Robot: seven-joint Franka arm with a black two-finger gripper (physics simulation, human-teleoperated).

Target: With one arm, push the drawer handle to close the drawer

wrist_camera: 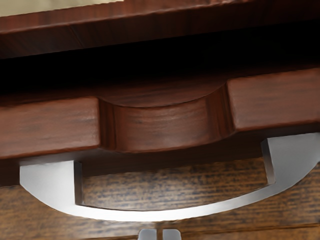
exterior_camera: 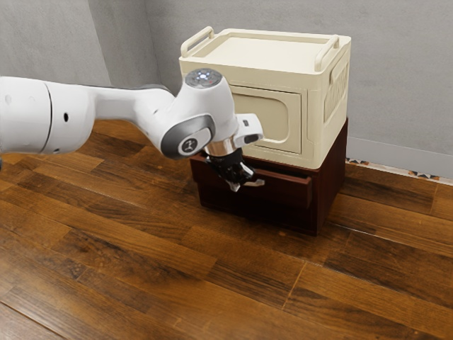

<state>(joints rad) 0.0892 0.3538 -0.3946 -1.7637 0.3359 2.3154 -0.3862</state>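
Two fingertips together, the hand [wrist_camera: 159,234] sits just outside the bowed metal drawer handle [wrist_camera: 150,215], drawer front [wrist_camera: 45,131] beyond it.

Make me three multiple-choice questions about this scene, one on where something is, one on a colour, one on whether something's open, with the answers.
1. Where is the cream box relative to the red-brown cabinet?
A) Beside it
B) Underneath it
C) On top of it

2. What colour is the drawer handle?
A) Silver
B) Black
C) Green

3. How does the drawer stand?
A) Fully shut
B) Partly open
C) Taken out completely

Answers:
1. C: the exterior view shows the cabinet beneath the box.
2. A: its curved bar looks silvery in the wrist view.
3. B: a dark opening shows behind the drawer's front.
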